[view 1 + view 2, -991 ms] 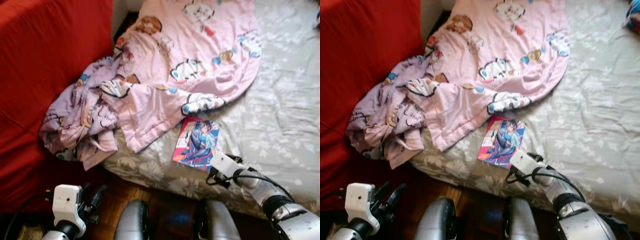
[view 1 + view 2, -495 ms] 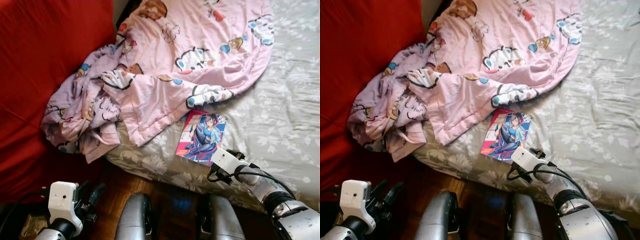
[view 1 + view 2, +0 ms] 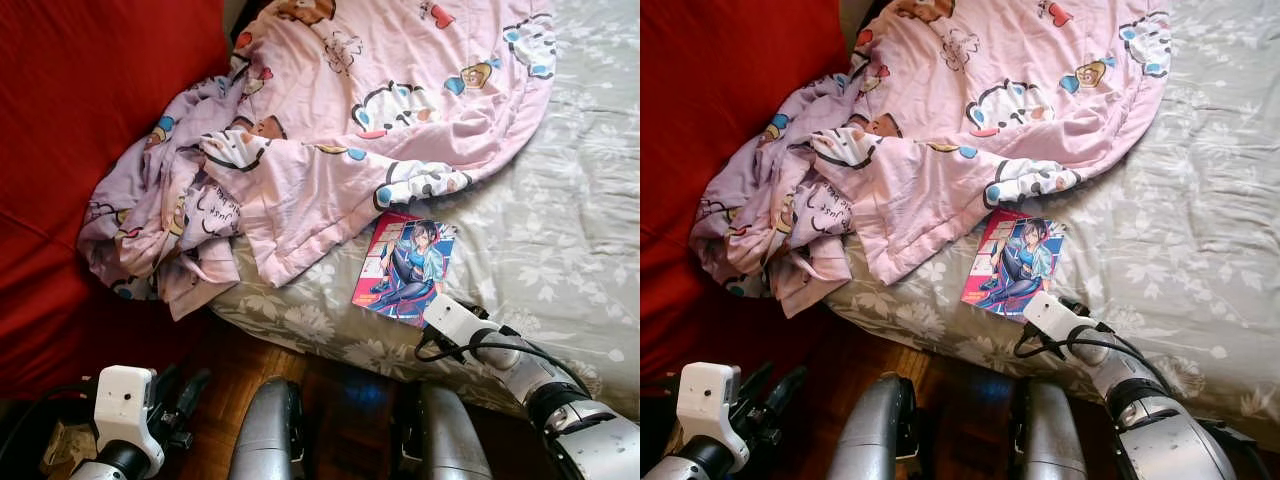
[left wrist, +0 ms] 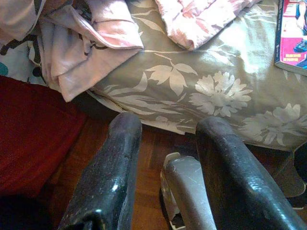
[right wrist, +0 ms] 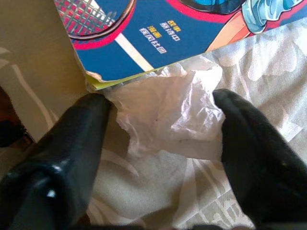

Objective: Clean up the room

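A colourful comic book (image 3: 405, 268) lies on the grey floral bed sheet (image 3: 560, 230) near the bed's front edge. A crumpled white tissue (image 5: 168, 115) lies on the sheet, touching the book's near corner (image 5: 158, 28). My right gripper (image 5: 163, 103) is down at that corner, open, with one finger on each side of the tissue. A rumpled pink cartoon blanket (image 3: 380, 110) covers the bed's left part and spills over its edge. My left gripper (image 4: 169, 125) hangs low over the wooden floor, open and holding nothing.
A red cover (image 3: 90, 120) drapes the furniture on the left, close to the hanging blanket. Dark wooden floor (image 3: 300, 365) runs between it and the bed. My own silver legs (image 3: 270, 440) stand at the bed's front edge.
The whole view has shifted a little as the camera moved. My right gripper has stayed at the book's near corner, and the left arm still hangs low.
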